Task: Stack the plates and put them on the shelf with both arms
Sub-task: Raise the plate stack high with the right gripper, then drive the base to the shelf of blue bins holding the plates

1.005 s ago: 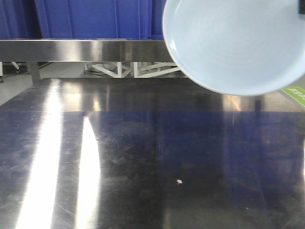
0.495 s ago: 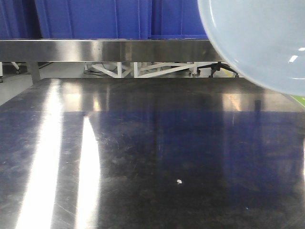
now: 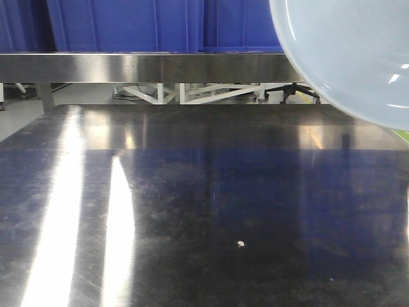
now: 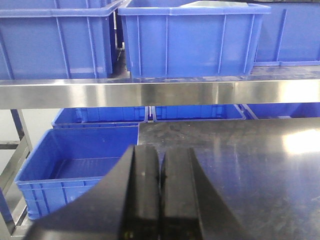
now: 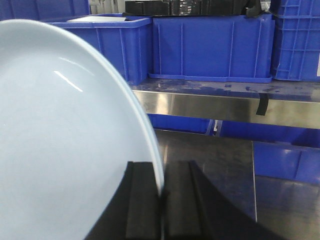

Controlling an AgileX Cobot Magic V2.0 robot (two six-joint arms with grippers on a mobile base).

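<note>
The dark steel tabletop (image 3: 192, 211) is stretching from near to far, streaked with glare on its left. The shelf (image 3: 128, 67) is running left to right across its far edge, its brushed rail facing me.

Blue crates (image 4: 192, 40) are sitting in a row on the shelf. One (image 5: 210, 45) is holding black things (image 5: 185, 7) that rise above its rim, and the one to its left is carrying a pale flat thing (image 5: 100, 19) at rim height. A lower crate (image 4: 80, 165) is showing me its blue floor.

I am holding the plate (image 3: 351, 57) in the air over the far right of the tabletop. It is standing steeply rather than lying flat, its broad face turned toward the front camera, and there it is covering the right end of the rail. Being round, it has no long axis. Its rim is curving up and left from my grip.

My right gripper (image 5: 161, 190) is pinching that rim, both fingers (image 5: 142, 200) closed tight on it. My left gripper (image 4: 160, 170) is pressed fully together with nothing in it, near the table's left edge.

A pale speck (image 3: 240, 244) is lying on the tabletop.

Since a second ago the plate has been going right and up. Over the last half second it has barely shifted.
</note>
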